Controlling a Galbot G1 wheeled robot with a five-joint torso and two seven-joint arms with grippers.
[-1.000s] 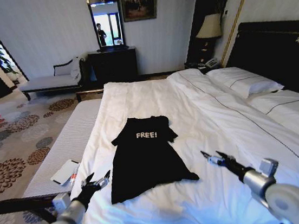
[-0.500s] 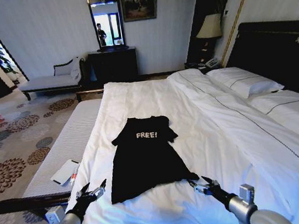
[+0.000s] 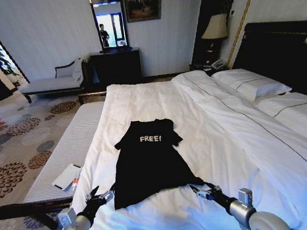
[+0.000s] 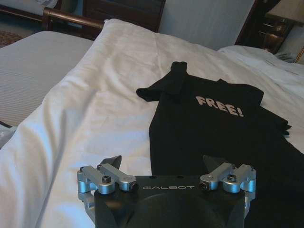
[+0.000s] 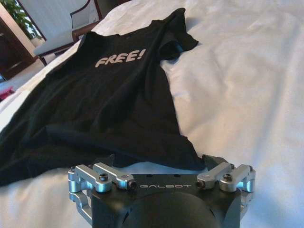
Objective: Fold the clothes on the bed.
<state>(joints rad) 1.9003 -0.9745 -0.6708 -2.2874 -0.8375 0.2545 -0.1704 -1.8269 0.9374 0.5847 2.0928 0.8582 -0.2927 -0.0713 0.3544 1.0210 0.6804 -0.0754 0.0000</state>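
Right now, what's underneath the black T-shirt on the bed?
The black T-shirt lies flat on the bed's white duvet, which shows all around it. Whatever is directly beneath the fabric is covered.

The T-shirt was matt black cloth, soft and lightly creased, its lettering a flat pale print. Under it the duvet was smooth white cloth with shallow wrinkles. The left gripper and right gripper had matt black bodies and brushed silvery metal finger mounts, jaws spread at the hem.
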